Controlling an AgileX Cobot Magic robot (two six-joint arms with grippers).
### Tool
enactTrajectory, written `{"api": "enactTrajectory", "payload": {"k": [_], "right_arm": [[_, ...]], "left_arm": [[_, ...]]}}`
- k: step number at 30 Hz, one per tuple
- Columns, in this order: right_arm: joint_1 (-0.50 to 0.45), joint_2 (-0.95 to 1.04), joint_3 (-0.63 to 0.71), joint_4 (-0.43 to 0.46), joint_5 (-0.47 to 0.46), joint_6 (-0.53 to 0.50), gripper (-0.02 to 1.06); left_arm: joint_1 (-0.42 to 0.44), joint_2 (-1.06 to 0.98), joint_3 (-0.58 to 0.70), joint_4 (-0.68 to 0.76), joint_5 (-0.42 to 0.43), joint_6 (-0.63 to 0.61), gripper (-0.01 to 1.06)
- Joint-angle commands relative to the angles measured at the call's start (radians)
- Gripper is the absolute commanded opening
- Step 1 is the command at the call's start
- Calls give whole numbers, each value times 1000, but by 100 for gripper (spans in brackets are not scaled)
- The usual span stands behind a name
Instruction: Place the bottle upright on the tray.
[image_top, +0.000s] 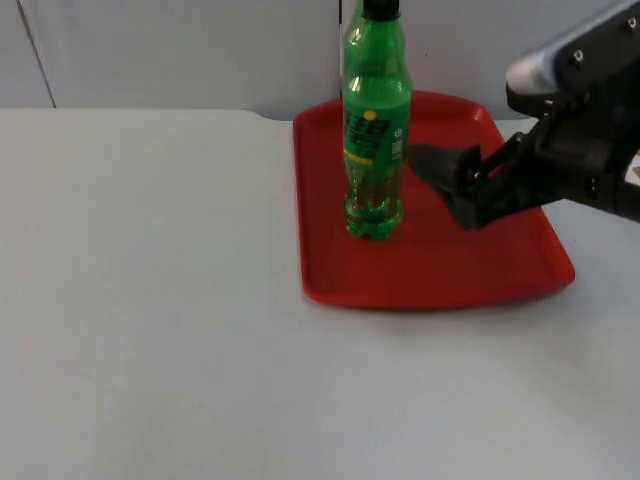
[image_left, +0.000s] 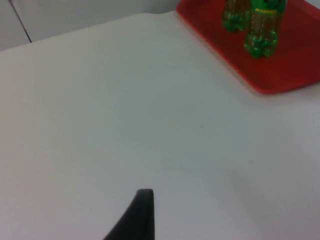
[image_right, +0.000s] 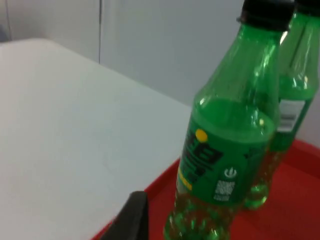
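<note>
Spanning the scene, the white table (image_top: 150, 300) ends at a grey partition wall (image_top: 180, 50). On its far right lies the red tray (image_top: 440, 270), the green bottle (image_top: 375, 130) upright near its left rim. Just right of it hovers the right gripper (image_top: 440, 175), fingers apart. A second bottle (image_right: 300, 75) stands behind. Whether the left gripper (image_left: 135, 215) is open, I cannot tell.

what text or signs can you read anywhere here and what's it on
No word reads clearly anywhere.
Green bottle label: large dark letters, a yellow dot, a white round sign and a small code patch, all too blurred to read.
Second bottle behind it: white label with a barcode, unreadable.
Red tray, table, right gripper: no text.
</note>
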Motion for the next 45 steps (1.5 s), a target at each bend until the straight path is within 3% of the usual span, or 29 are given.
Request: {"api": "enactTrajectory", "payload": {"k": [1,8,12,20,24,34,42,45], "right_arm": [[-2,-56,9,-1,110,-4,98],[-2,-260,9,4,385,29,98],[-2,-346,9,4,487,90,98],[-2,-480,9,24,708,98,98],[-2,-535,9,24,831,182,98],[-2,-565,9,24,1002,254,98],[-2,-565,9,28,1043,318,98],[-2,-565,9,68,1064,325,98]], "left_arm": [[-2,-4,6,2,-10,-3,105],[-2,-4,6,2,-10,-3,105],[-2,-4,6,2,-10,-3,105],[-2,-4,6,2,-10,-3,105],[-2,-4,6,2,-10,-3,105],[-2,-4,6,2,-10,-3,105],[-2,-4,6,2,-10,-3,105],[-2,-4,6,2,-10,-3,105]]}}
